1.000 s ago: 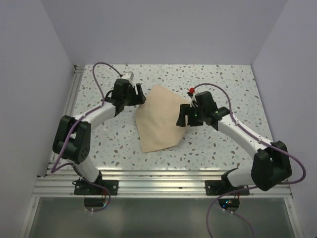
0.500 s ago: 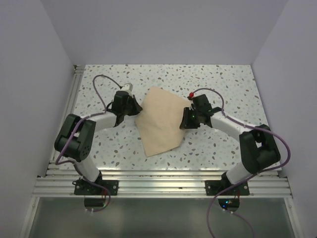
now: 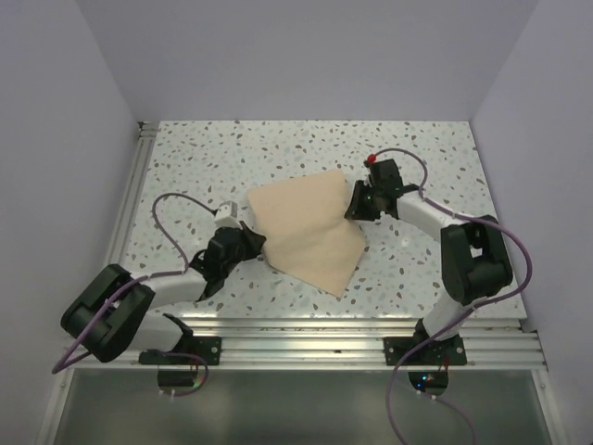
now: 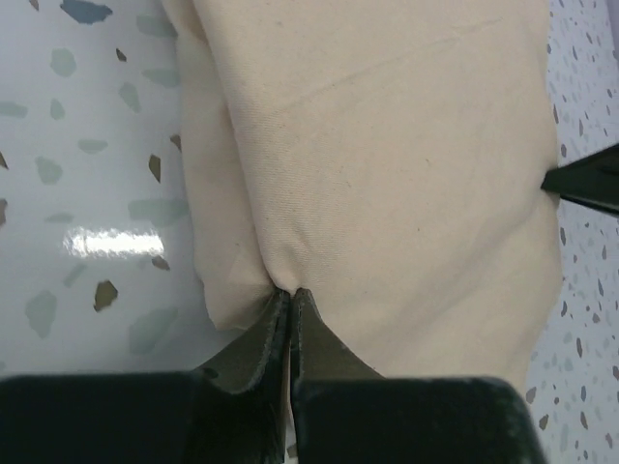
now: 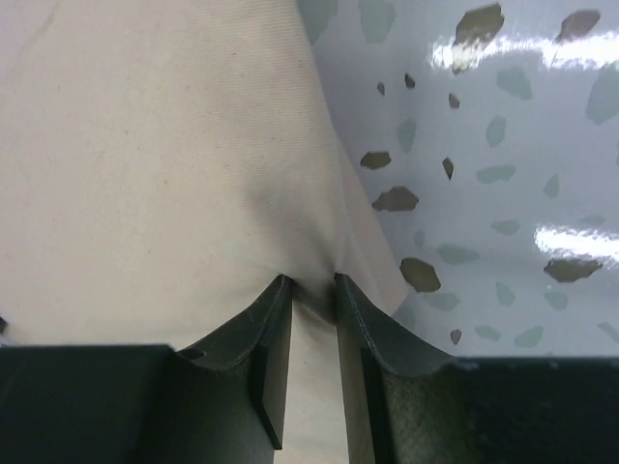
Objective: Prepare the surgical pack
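So the pack lies on the table, pretty much dead centre. The left gripper is on the pack's 8 o'clock edge and the right gripper is on its 2 o'clock edge. Each has the pack's edge caught between its fingers. From there the left arm trails off toward 7 o'clock, and the right arm toward 4.

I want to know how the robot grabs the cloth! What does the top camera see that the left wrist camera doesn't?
Only the top camera shows the whole surgical pack. Only the left wrist camera shows, close up, the left gripper shut on a small fold. Both show the tan pack and the speckled table.
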`<state>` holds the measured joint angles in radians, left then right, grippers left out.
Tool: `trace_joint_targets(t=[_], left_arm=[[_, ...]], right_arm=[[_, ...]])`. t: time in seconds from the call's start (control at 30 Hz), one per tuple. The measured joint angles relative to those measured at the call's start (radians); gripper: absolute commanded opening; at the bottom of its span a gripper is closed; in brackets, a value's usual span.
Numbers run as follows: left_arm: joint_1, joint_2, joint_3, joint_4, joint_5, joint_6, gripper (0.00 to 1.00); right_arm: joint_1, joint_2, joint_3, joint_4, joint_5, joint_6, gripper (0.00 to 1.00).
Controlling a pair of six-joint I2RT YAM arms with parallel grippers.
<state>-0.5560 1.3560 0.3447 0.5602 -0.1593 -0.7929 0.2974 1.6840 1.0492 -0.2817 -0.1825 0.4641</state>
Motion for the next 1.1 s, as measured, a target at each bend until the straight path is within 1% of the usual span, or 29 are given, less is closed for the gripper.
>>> trace_joint_targets(t=[0.07,0.1,0.17,0.2,0.23,0.3,0.33,0.37,0.4,0.47,0.5,0.6,0.7,0.83,0.93,1.03,1.07,1.1], left_arm=[[-0.073,-0.047,-0.043,0.001,-0.076,-0.044,0.10],[-0.099,-0.063,-0.058,0.000,-0.100,-0.063,0.24],[-0.153,-0.096,-0.091,-0.020,-0.153,-0.095,0.39],[-0.172,-0.114,-0.105,-0.045,-0.175,-0.109,0.51],[-0.185,-0.133,-0.116,-0.080,-0.198,-0.118,0.54],[-0.194,-0.175,-0.131,-0.163,-0.239,-0.134,0.63],[-0.195,-0.203,-0.133,-0.212,-0.255,-0.136,0.66],[-0.196,-0.240,-0.133,-0.256,-0.270,-0.136,0.69],[-0.196,-0.282,-0.132,-0.296,-0.282,-0.135,0.73],[-0.197,-0.370,-0.127,-0.374,-0.299,-0.126,0.78],[-0.197,-0.409,-0.119,-0.414,-0.306,-0.113,0.82],[-0.196,-0.472,-0.061,-0.513,-0.318,-0.062,0.86],[-0.169,-0.455,0.032,-0.582,-0.295,0.012,0.86],[-0.041,-0.396,0.140,-0.595,-0.193,0.111,0.86],[0.038,-0.336,0.212,-0.611,-0.139,0.180,0.86],[0.071,-0.240,0.333,-0.633,-0.080,0.242,0.80],[0.076,-0.202,0.382,-0.632,-0.047,0.267,0.75],[0.078,-0.180,0.409,-0.629,-0.021,0.282,0.73]], right_arm=[[-0.003,0.032,0.043,-0.005,0.017,0.000,0.30],[-0.004,0.046,0.061,-0.008,0.024,0.000,0.37],[-0.005,0.060,0.084,-0.015,0.048,0.002,0.43],[-0.006,0.060,0.085,-0.016,0.060,-0.001,0.46],[-0.008,0.058,0.084,-0.021,0.073,0.000,0.50],[-0.013,0.050,0.079,-0.023,0.098,-0.002,0.53],[-0.016,0.041,0.069,-0.021,0.112,-0.002,0.58],[-0.018,0.027,0.056,-0.022,0.124,0.000,0.61],[-0.019,0.010,0.040,-0.023,0.138,-0.002,0.63],[-0.023,-0.041,-0.001,-0.026,0.155,-0.002,0.71],[-0.023,-0.072,-0.022,-0.025,0.165,-0.003,0.72],[-0.024,-0.175,-0.087,-0.023,0.169,-0.008,0.73],[-0.024,-0.240,-0.123,-0.024,0.167,-0.013,0.72],[-0.024,-0.274,-0.167,-0.014,0.138,-0.011,0.74],[-0.023,-0.293,-0.241,0.009,0.103,0.007,0.77],[-0.011,-0.332,-0.323,0.021,0.083,0.031,0.74],[0.002,-0.350,-0.347,0.018,0.087,0.035,0.73],[0.015,-0.361,-0.355,0.012,0.089,0.037,0.71]])
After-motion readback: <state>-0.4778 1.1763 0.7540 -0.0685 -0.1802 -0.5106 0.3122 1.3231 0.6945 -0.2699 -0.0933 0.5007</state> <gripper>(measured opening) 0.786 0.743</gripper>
